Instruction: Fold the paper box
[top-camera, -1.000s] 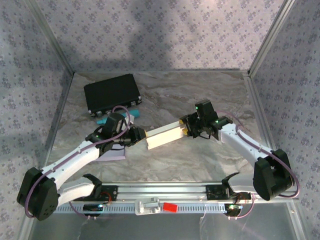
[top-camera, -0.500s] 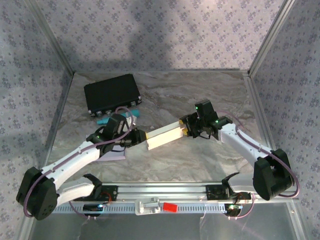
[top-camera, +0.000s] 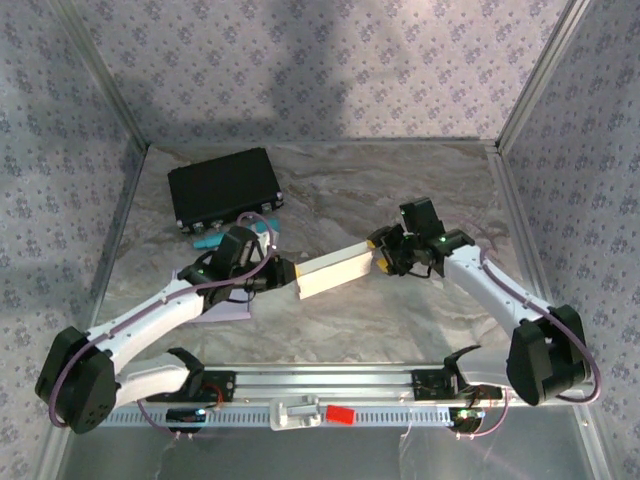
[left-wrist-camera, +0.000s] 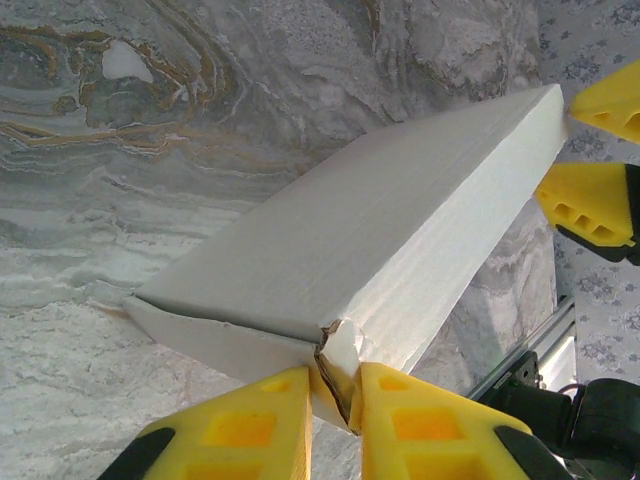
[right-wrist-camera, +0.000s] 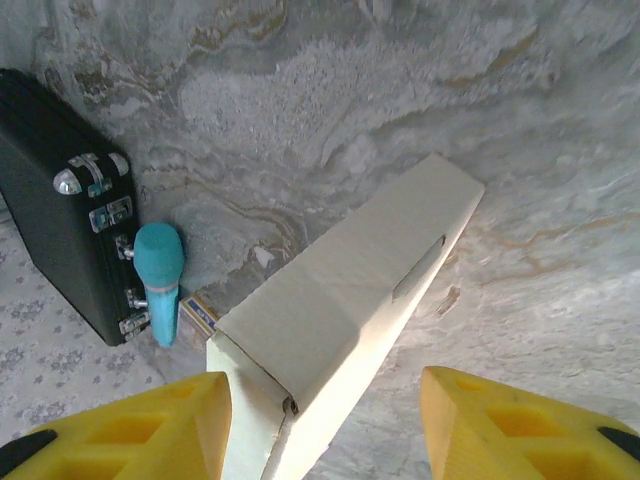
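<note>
Paper box (top-camera: 330, 270): closed white carton held up above mid-table, between the two grippers.
Left gripper (left-wrist-camera: 335, 385): narrow, pinching the creased corner flap at the box's near end.
Right gripper (right-wrist-camera: 322, 388): wide, fingers either side of the box's other end.
Black case (top-camera: 222, 187): closed, beyond the box's left end.
Teal cylinder (right-wrist-camera: 158, 280): against the case, on its box side.

A long white paper box (top-camera: 332, 270) is held slantwise above the marbled counter (top-camera: 400, 180), the left end effector (top-camera: 287, 275) at its left end and the right end effector (top-camera: 380, 255) at its right end. A black case (top-camera: 223, 187) sits back-left, with a teal object (top-camera: 205, 242) just in front of it.
</note>
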